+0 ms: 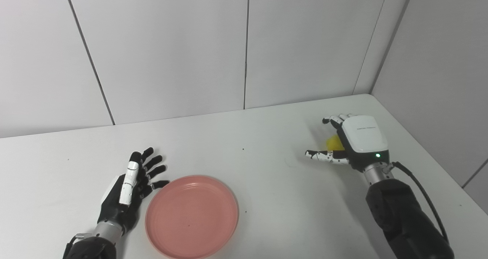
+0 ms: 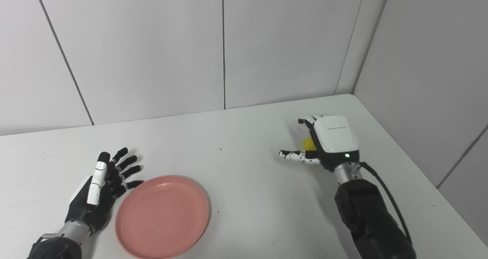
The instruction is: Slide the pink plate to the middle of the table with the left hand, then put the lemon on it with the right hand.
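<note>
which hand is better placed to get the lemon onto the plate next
Right. The right hand is already cupped over the lemon, while the left hand lies open beside the pink plate, far from it.

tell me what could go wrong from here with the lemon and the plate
1. The right hand covers most of the lemon, and the grip cannot be judged, so the round fruit might slip or roll when lifted.
2. The pink plate sits near the table's front edge; its lowest rim is out of frame, so a nudge might tip it off.
3. The open left hand lies beside the plate's rim and might bump it.
</note>
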